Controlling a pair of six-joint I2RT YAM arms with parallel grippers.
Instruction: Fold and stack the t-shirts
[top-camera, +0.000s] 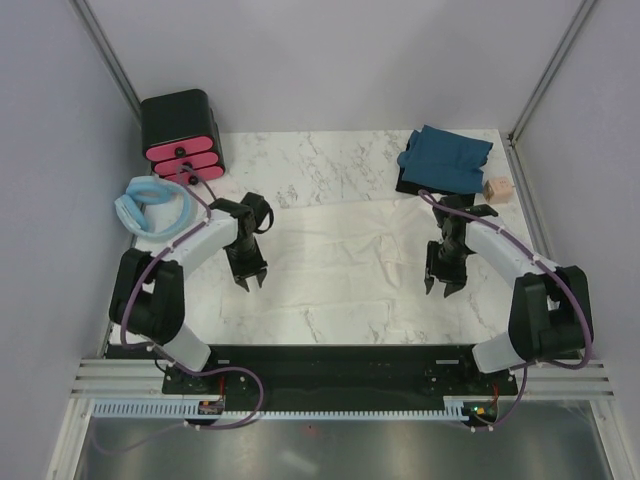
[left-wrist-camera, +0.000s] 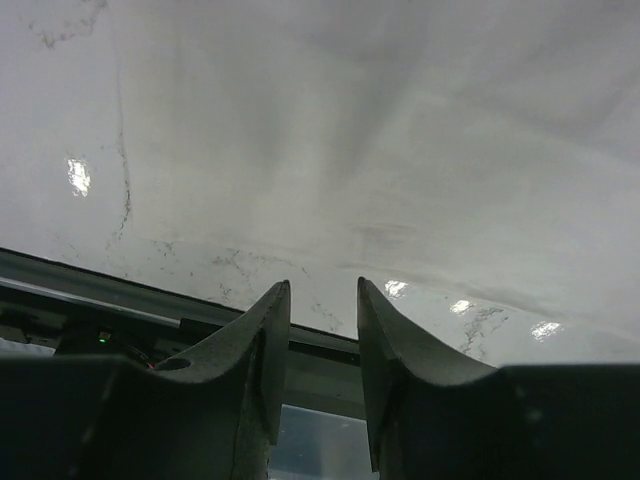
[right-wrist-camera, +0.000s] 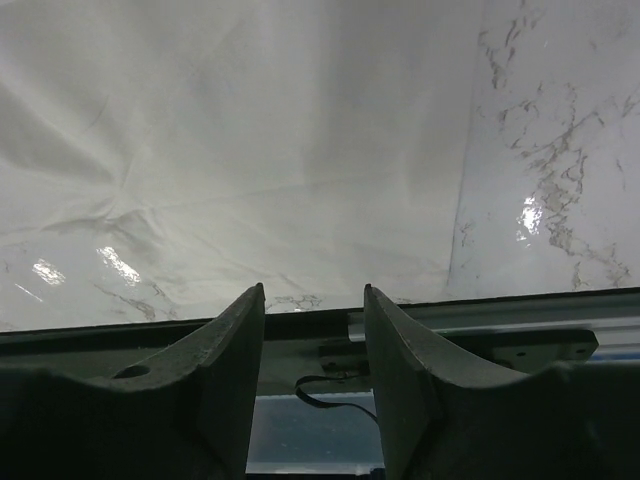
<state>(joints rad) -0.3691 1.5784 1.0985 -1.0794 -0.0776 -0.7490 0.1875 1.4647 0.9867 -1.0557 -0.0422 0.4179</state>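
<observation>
- White shirt lies spread flat on the desk, between both arms.
- Teal shirt sits folded at the far right corner.
- Left jaws: partly open, empty, over the white cloth.
- Right jaws: partly open, holding nothing.

Two t-shirts (cream-white one, teal one), one drawer box, one pair of headphones

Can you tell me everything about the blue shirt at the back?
The teal-blue t-shirt is soft cloth, loosely folded into a rumpled bundle. It lies at the far right corner of the marble table. A dark edge peeks out under its near left side; I cannot tell what that is. A small tan block sits right by its near right corner.
</observation>
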